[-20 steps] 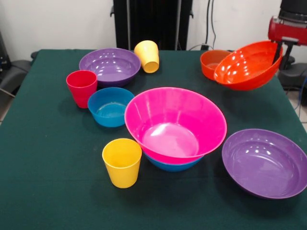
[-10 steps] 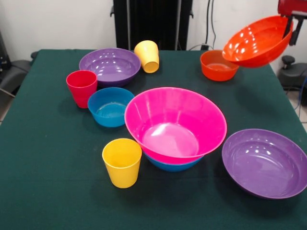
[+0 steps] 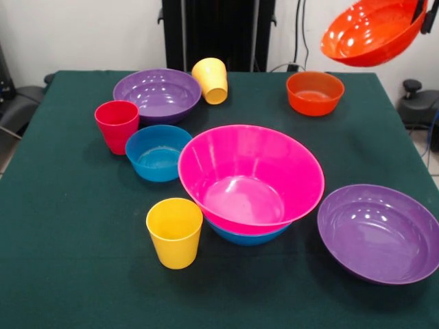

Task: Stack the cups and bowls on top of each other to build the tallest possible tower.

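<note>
Green cloth table [image 3: 62, 226] — white wall [image 3: 82, 34] behind, bowls [image 3: 250, 181] scattered.

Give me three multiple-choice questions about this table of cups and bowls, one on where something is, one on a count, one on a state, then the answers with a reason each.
1. What does the pink bowl sit in?
A. a blue bowl
B. a purple bowl
C. a red cup

2. How many purple bowls are there?
A. one
B. two
C. three

3. How is the far yellow cup?
A. upright
B. upside down
C. tipped on its side

Answers:
1. A, a blue bowl's rim shows under it.
2. B, one far purple bowl, one near purple bowl.
3. C, it lies tipped against the far purple bowl, unlike the upright near yellow cup.
</note>
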`<state>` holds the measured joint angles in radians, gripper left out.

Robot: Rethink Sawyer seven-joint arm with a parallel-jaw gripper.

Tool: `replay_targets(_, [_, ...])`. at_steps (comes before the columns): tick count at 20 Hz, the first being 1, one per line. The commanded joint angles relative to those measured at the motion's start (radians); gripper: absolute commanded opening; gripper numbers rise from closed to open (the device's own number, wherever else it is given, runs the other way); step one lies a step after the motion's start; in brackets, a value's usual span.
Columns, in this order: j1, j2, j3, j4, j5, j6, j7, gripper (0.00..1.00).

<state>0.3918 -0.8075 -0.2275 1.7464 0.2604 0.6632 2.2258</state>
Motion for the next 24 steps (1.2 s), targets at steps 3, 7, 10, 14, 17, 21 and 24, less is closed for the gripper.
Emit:
replay_targets(3, [-0.108,0.001,0.072,-0.141,-0.127,0.121,-0.088,0.0])
replay_targets(7, [-0.156,0.003,0.096,-0.179,-0.156,0.147,-0.129,0.0])
replay_targets(10, [-0.197,0.007,0.118,-0.207,-0.176,0.167,-0.161,0.0])
replay_targets(14, [-0.257,0.009,0.156,-0.24,-0.194,0.197,-0.2,0.0])
replay_targets(17, [-0.3,0.004,0.186,-0.247,-0.204,0.211,-0.222,0.0])
replay_targets(21, [-0.356,0.011,0.224,-0.304,-0.224,0.268,-0.248,0.0])
replay_targets(24, [-0.382,0.029,0.243,-0.353,-0.255,0.296,-0.262,0.0])
